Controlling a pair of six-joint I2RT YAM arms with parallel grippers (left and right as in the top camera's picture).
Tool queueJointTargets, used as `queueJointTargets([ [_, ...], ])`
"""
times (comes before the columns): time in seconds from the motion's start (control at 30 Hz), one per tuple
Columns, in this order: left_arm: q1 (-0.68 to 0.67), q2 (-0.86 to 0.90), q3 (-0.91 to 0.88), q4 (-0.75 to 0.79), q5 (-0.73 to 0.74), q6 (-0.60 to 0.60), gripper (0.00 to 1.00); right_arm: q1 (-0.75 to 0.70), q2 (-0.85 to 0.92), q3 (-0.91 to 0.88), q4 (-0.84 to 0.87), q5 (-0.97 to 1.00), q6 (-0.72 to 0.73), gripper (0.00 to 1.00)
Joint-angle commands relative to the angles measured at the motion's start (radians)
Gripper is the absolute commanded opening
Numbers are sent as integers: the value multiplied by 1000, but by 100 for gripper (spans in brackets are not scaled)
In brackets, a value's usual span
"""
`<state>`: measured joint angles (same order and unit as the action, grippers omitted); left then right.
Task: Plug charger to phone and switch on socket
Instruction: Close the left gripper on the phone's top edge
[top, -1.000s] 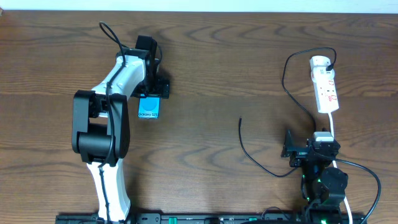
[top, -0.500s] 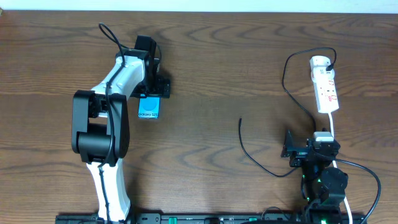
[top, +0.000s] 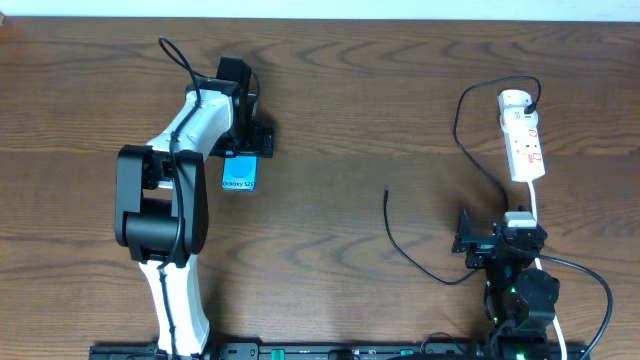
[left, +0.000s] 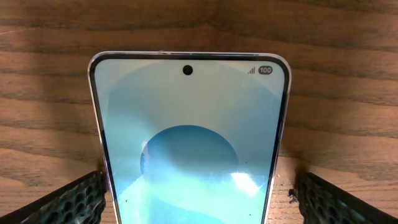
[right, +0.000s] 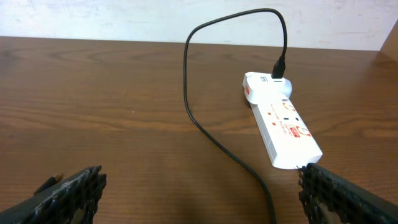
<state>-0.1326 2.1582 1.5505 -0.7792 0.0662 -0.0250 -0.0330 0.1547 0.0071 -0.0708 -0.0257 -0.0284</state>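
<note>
The phone (top: 238, 178) lies flat on the wooden table, its teal-blue screen (left: 189, 143) facing up. My left gripper (top: 244, 152) (left: 199, 208) is open and straddles the phone's sides, its pads (left: 68, 202) close beside the edges. The white socket (top: 522, 135) (right: 283, 121) lies at the far right with the charger's black plug in its far end. From there the charger (top: 460, 125) (right: 186, 93) loops down past my right gripper, and its free tip (top: 386, 194) rests on bare wood. My right gripper (top: 500, 234) (right: 205, 199) is open just short of the socket, holding nothing.
The socket's white cord (top: 536, 205) runs down alongside the right arm toward the table's front edge. The left arm (top: 165, 200) stretches from the front edge up to the phone. A pale wall (right: 124, 15) borders the table's far edge.
</note>
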Motion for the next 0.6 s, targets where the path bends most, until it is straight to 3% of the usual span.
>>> queueJointTargets([
  [0.0, 5, 20, -29, -4, 27, 14, 99, 8, -6, -2, -4, 5, 17, 99],
  [0.33, 5, 20, -29, -16, 27, 14, 90, 8, -6, -2, -5, 5, 16, 99],
  [0.57, 5, 20, -29, -19, 27, 14, 78, 8, -6, -2, -5, 5, 17, 99],
])
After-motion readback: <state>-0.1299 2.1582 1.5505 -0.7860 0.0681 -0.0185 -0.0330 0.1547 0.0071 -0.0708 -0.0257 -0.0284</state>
